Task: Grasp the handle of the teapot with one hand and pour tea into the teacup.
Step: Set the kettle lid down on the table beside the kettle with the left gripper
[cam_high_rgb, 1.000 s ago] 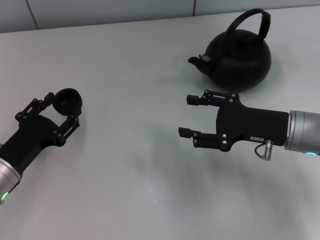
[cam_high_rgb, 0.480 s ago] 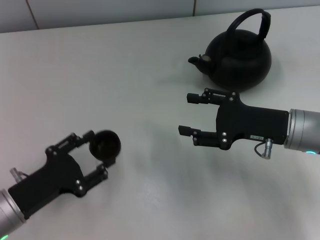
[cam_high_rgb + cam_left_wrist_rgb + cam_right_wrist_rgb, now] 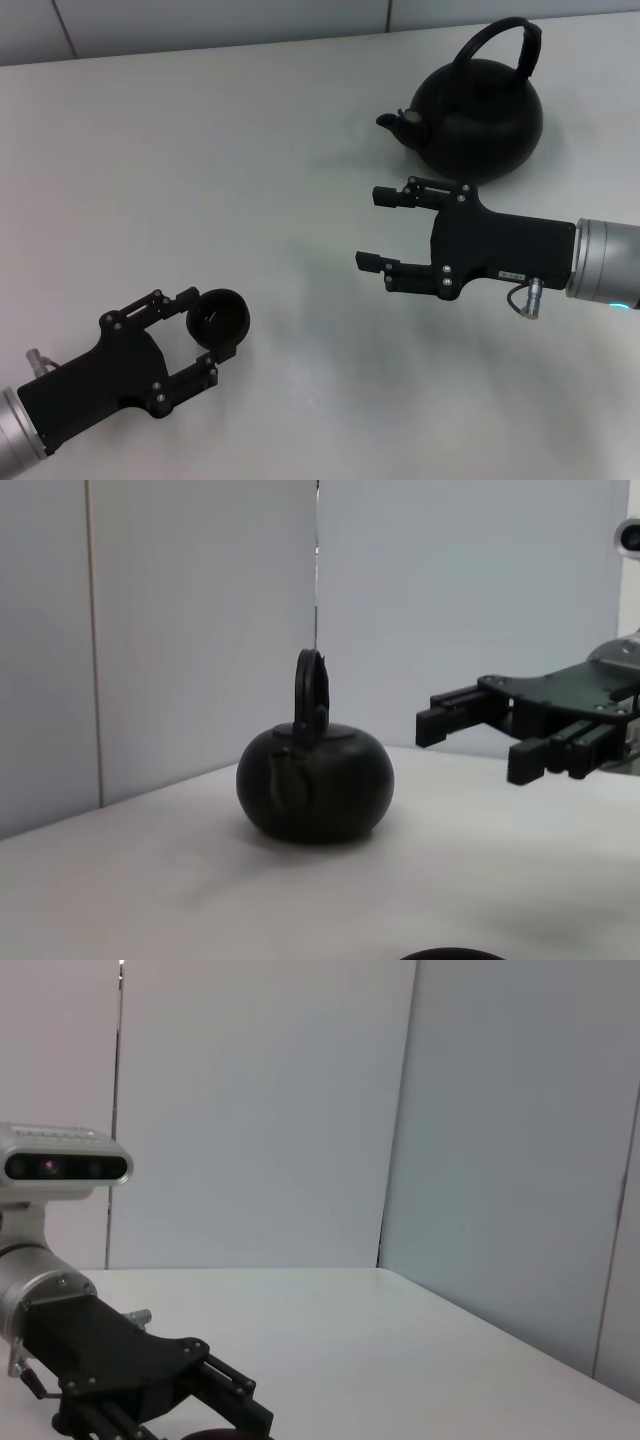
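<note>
Head view shows the right gripper (image 3: 381,229), jaws open and empty, nearer the teapot (image 3: 478,117), whose handle (image 3: 505,42) arches beyond them, while the left gripper (image 3: 199,336) clamps the teacup (image 3: 220,317).

Teacup (image 3: 220,318) carried nearer, rightward.

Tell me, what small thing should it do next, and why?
Probably lift the right tool up and back to the handle. It hangs open beside the teapot, holding nothing, while the left tool already has the teacup near the table's front.
</note>
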